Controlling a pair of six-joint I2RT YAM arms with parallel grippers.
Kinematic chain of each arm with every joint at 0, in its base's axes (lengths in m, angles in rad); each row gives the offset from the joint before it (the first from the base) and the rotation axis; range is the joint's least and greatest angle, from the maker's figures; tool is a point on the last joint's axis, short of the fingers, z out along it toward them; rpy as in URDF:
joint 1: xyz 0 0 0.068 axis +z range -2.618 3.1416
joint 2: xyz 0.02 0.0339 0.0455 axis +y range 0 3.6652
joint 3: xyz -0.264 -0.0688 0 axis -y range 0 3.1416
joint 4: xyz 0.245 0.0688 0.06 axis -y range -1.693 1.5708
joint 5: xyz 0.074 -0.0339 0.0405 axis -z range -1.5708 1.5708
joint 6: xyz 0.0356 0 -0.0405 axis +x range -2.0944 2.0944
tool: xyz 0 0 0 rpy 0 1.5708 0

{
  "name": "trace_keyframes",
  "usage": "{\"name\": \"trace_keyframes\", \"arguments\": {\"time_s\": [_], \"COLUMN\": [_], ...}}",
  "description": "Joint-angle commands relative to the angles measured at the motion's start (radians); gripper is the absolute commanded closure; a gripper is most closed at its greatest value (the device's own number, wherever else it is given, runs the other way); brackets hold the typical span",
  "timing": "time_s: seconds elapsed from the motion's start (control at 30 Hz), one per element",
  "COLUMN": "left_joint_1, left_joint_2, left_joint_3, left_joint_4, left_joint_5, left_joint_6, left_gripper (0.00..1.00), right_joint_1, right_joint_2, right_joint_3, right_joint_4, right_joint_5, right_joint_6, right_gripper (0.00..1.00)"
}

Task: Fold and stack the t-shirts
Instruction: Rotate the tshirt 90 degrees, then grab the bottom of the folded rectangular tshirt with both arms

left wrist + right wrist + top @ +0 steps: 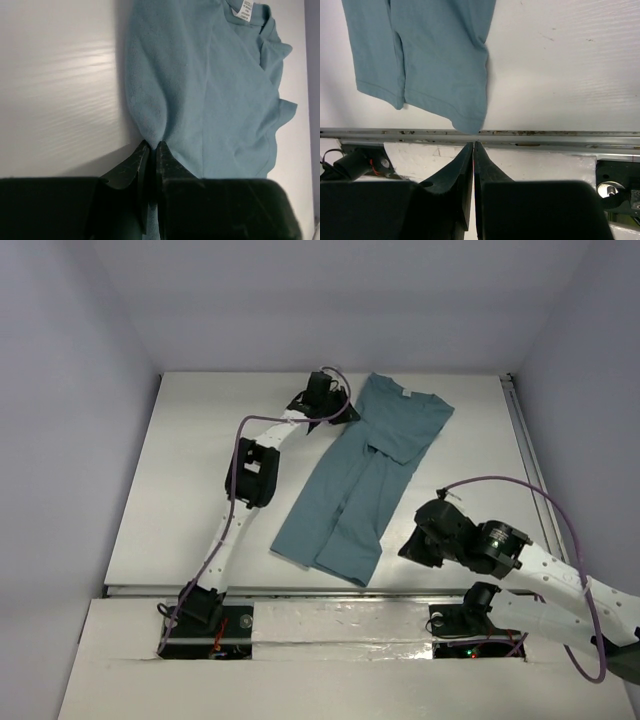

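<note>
Pinching the t-shirt edge at 12 o'clock on the worktop: left tool, clamped on cloth. Right tool at 5 o'clock, jaws pressed together, clear of the t-shirt.

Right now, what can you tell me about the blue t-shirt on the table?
The t-shirt is teal-blue, soft thin cloth, with a white label at the neck. Its sides look folded inward, making a long strip lying slanted on the white table, neck at the far end. The left gripper pinches its edge near a shoulder.

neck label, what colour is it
White; the label shows best in the left wrist view.
</note>
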Motion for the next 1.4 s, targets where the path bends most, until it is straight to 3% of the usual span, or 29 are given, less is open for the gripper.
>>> {"name": "trace_keyframes", "arguments": {"time_s": [0.0,0.23,0.27,0.3,0.33,0.4,0.5,0.63,0.8,0.97,1.07,1.1,1.2,1.37], "left_joint_1": [0.121,0.287,0.299,0.308,0.319,0.319,0.319,0.319,0.319,0.319,0.319,0.309,0.27,0.176], "left_joint_2": [-0.145,-0.262,-0.272,-0.298,-0.315,-0.405,-0.573,-0.771,-1.061,-1.288,-1.43,-1.477,-1.52,-1.585], "left_joint_3": [-0.138,-0.289,-0.324,-0.348,-0.408,-0.494,-0.754,-1.0,-1.316,-1.595,-1.744,-1.813,-1.878,-1.905], "left_joint_4": [0.088,0.119,0.122,0.129,0.133,0.139,0.181,0.147,0.061,-0.105,-0.169,-0.174,-0.211,-0.275], "left_joint_5": [-0.107,-0.123,-0.103,-0.089,-0.078,-0.073,-0.092,-0.159,-0.205,-0.314,-0.264,-0.186,-0.129,-0.153], "left_joint_6": [-0.057,-0.042,-0.035,-0.031,-0.022,0.044,0.089,0.065,0.02,0.032,-0.015,-0.052,-0.121,-0.181], "left_gripper": [1.0,1.0,1.0,0.94,0.84,0.62,0.45,0.39,0.42,0.44,0.44,0.42,0.38,0.4], "right_joint_1": [-0.005,-0.005,-0.005,-0.005,-0.005,-0.005,-0.005,-0.057,-0.209,-0.249,-0.249,-0.249,-0.249,-0.249], "right_joint_2": [-0.022,0.033,0.055,0.067,0.081,0.132,0.19,0.273,0.38,0.518,0.581,0.593,0.616,0.561], "right_joint_3": [-0.006,0.011,0.013,0.02,0.025,0.037,0.029,-0.03,-0.104,-0.142,-0.145,-0.159,-0.179,-0.222], "right_joint_4": [0.003,0.05,0.058,0.059,0.055,0.052,0.099,0.321,0.535,0.765,0.838,0.872,0.891,0.873], "right_joint_5": [0.004,-0.022,-0.027,-0.027,-0.026,-0.013,0.008,0.005,-0.076,-0.183,-0.203,-0.231,-0.228,-0.184], "right_joint_6": [0.005,-0.024,-0.03,-0.038,-0.047,-0.052,-0.056,-0.099,-0.157,-0.194,-0.162,-0.145,-0.11,-0.082], "right_gripper": [0.9,0.89,0.85,0.8,0.63,0.44,0.3,0.29,0.29,0.32,0.38,0.42,0.5,0.52]}}
